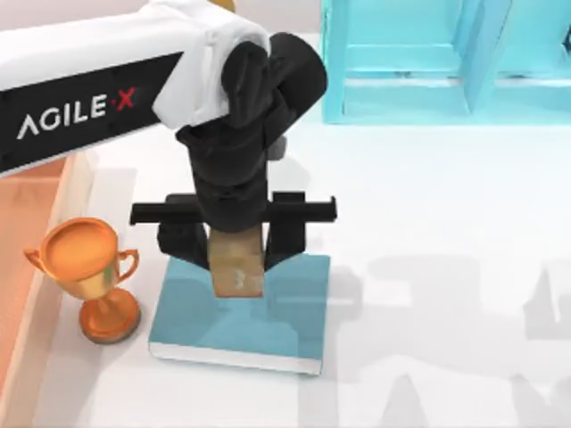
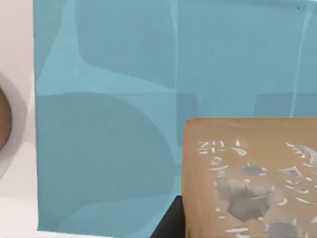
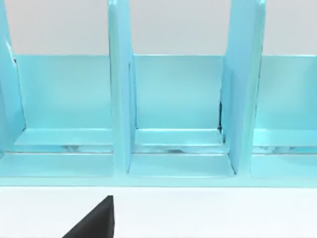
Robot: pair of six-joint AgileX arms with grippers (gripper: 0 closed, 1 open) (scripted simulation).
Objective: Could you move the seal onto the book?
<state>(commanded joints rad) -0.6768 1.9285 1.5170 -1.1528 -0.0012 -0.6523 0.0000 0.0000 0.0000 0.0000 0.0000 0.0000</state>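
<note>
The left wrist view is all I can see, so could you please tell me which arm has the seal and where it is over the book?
Observer: The left gripper has the seal, its jaws shut on it above the book, near the far edge.
Operator: Thank you. Is anything standing close by?
Observer: A trophy stands just left of the book.
Operator: And what lies farther back?
Observer: A light blue shelf at the table's far side, right of centre.
</note>
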